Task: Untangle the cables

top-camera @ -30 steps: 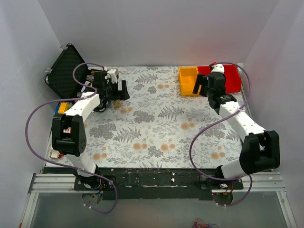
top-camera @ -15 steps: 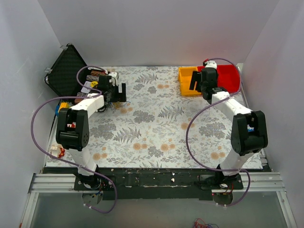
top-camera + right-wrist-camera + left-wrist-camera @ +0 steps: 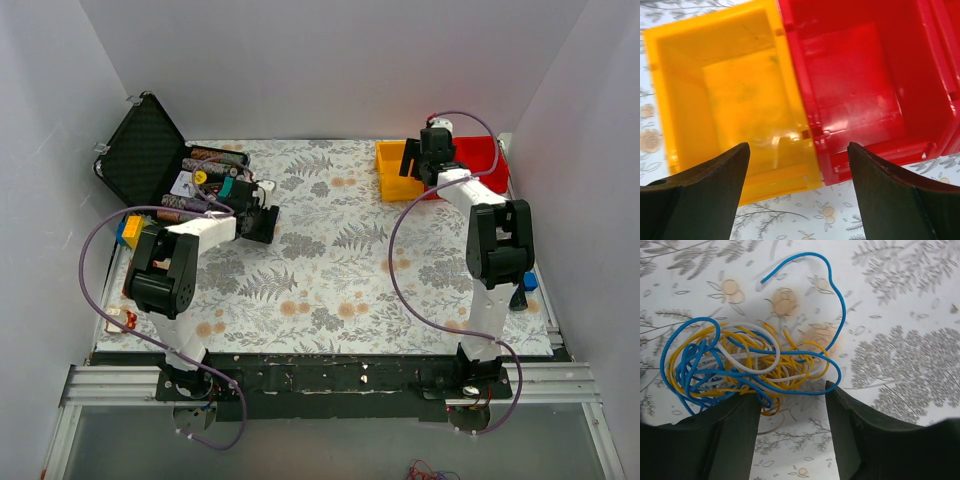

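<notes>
**Location.** The cables [image 3: 740,365] lie in one loose knot of blue, yellow and white strands on the surface [image 3: 900,340], toward its far-left corner. They are near the open black case [image 3: 140,150] at the left edge.

**Pincer state.** The left pincer [image 3: 792,407] hangs directly over the near side of the knot. Its jaws are spread and hold nothing, and the left fingertip is just beside the outer strands. The right pincer [image 3: 797,170] is also spread and empty. It is well apart from the cables, above the yellow bin [image 3: 735,85] and the red bin [image 3: 855,75] at the far-right corner.

**Handling properties (judged).** The strands look very light, limp and thin.
- They should bend freely and carry no load.
- They may slip from a loose grip.
- Pulling one strand is likely to drag the whole knot, since nothing weighs it down.

**Grasp point (judged).** The blue strand [image 3: 832,290] arcs clear of the knot toward the far edge, with a free end. Grip it there, on the single span and not in the dense centre. Close fully on it. Hold the knot with the other arm before drawing the strand out.
</notes>
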### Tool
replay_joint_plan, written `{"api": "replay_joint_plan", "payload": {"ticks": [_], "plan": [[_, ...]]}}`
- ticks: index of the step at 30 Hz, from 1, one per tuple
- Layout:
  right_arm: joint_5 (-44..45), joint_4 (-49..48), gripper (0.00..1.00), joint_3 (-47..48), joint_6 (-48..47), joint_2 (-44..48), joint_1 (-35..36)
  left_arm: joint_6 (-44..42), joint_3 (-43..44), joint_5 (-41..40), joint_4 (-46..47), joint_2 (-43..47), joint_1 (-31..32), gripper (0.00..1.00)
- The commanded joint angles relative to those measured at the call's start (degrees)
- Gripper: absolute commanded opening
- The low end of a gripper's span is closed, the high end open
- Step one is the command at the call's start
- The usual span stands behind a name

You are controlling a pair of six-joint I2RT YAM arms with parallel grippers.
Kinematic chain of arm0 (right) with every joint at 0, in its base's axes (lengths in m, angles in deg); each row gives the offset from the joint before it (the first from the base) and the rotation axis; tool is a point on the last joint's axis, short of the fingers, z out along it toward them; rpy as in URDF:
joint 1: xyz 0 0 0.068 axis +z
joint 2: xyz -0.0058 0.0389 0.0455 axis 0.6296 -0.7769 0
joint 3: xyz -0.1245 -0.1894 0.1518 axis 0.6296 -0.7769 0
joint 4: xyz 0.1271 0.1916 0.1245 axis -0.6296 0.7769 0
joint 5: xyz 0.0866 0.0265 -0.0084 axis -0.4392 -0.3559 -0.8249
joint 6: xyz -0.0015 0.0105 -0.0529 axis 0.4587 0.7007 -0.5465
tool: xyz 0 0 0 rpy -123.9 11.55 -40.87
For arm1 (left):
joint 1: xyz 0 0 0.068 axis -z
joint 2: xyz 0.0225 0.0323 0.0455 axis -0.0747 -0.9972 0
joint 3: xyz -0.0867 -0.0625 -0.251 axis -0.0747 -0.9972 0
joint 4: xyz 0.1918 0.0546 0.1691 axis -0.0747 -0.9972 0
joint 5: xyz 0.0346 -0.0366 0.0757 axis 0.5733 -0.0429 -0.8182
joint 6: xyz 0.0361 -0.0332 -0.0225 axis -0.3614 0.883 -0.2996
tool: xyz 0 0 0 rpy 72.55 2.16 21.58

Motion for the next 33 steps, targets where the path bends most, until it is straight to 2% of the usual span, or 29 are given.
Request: {"api": "replay_joint_plan", "payload": {"ticks": [1, 7, 11, 13, 16, 17, 23, 26, 28, 33], "plan": [[-1.5, 0.6, 0.88, 3.5, 1.1, -1.7, -2.6, -2.0, -2.5, 5.0, -4.2, 4.0, 3.7, 0.49], [-5.1, 0.4, 0.86, 3.2, 1.4, -3.9, -3.1, -1.4, -3.3, 11.8, -10.1, 7.8, 8.2, 0.47], [-7.5, 0.1, 0.79, 3.0, 1.4, -4.6, -3.2, -1.3, -3.9, 16.6, -14.1, 11.5, 11.6, 0.48], [-9.1, -0.3, 0.72, 2.9, 1.4, -4.6, -3.2, -1.3, -4.0, 18.5, -16.1, 13.3, 13.4, 0.6], [-10.8, -0.1, 0.63, 2.4, 1.9, -4.2, -2.7, -1.1, -3.5, 20.4, -18.7, 15.9, 14.9, 0.9], [-10.8, 0.2, 0.6, 2.3, 1.8, -4.1, -2.2, -1.0, -3.2, 21.1, -19.4, 16.9, 15.1, 0.97], [-8.9, 1.6, 0.48, 0.9, 0.1, -3.3, 1.1, -0.8, 2.5, 25.0, -24.8, 21.9, 15.1, 0.98], [-8.3, 2.5, 0.38, 0.6, 0.1, -3.1, 3.6, -0.7, 6.8, 22.4, -26.2, 23.8, 15.1, 0.98], [-7.8, 2.5, 0.34, 0.3, 0.5, -2.7, 5.4, -1.8, 8.4, 17.9, -26.0, 24.0, 15.1, 0.98], [-6.2, 3.2, 0.29, 1.2, 2.9, -2.0, 10.1, -3.3, 4.0, 0.0, -21.1, 18.9, 15.0, 0.98]]}}
